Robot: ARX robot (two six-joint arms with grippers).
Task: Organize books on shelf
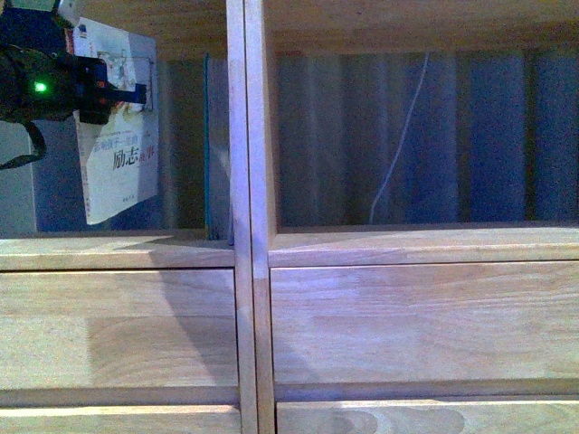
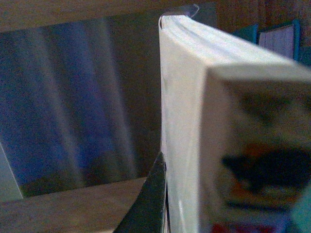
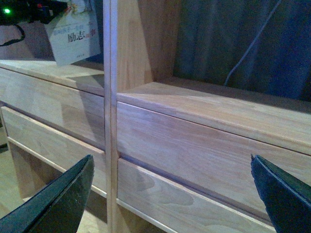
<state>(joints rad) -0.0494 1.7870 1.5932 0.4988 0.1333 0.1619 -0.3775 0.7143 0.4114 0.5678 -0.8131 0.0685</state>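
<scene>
With my left gripper [image 1: 116,90] I am clamping the white paperback [image 1: 122,172], slightly tilted, in the left open compartment of the shelf [image 1: 246,271], apart from the teal books [image 1: 217,145] standing against the central upright, while my right gripper [image 3: 170,194] is hanging wide apart before the drawer fronts [image 3: 194,141].

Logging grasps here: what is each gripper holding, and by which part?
The left gripper clamps the book by its upper part, in the left compartment of the shelf. The right gripper is open, holding nothing.
</scene>
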